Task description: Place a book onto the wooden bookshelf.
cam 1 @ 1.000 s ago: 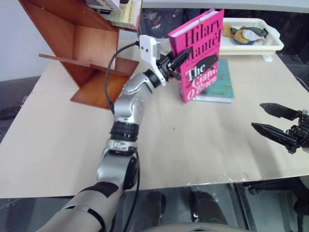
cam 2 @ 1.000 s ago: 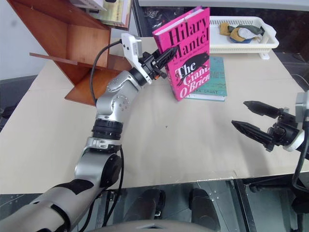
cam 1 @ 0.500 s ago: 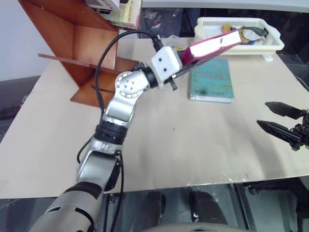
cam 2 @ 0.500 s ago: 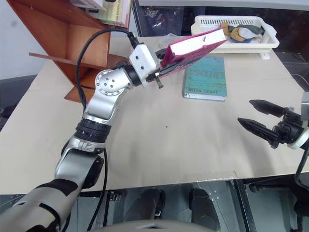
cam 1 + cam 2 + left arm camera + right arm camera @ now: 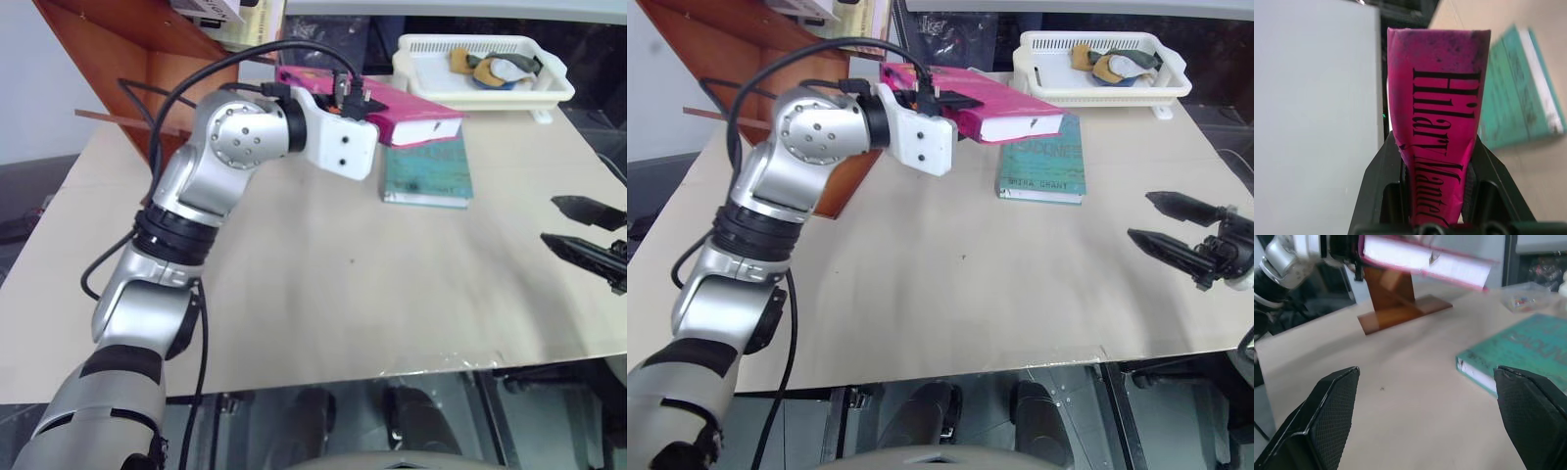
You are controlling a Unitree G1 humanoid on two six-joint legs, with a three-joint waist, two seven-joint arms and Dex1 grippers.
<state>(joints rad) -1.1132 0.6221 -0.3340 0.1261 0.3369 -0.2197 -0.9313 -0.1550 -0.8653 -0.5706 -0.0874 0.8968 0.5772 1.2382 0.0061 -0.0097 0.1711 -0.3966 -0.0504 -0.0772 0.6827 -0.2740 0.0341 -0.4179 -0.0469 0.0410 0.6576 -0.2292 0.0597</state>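
Note:
The pink book (image 5: 423, 115) lies flat in the air above the table, its white page edges facing me, and my left gripper (image 5: 351, 96) is shut on its spine end. In the left wrist view the black fingers (image 5: 1385, 169) clamp the pink spine (image 5: 1442, 117). The book hovers just past the teal book's far edge. The wooden bookshelf (image 5: 147, 59) stands at the table's far left, to the left of the held book. My right gripper (image 5: 1140, 215) hangs open and empty near the table's right edge.
A teal book (image 5: 428, 174) lies flat on the table under the held book. A white basket (image 5: 1097, 93) with cloths sits at the far right. Pale books (image 5: 250, 20) rest on top of the shelf. The tan tabletop (image 5: 323, 294) lies bare in front.
My left wrist has rolled, turning the pink book from upright to flat, and the hand has pulled back and up a little. The right gripper has drifted slightly to the right.

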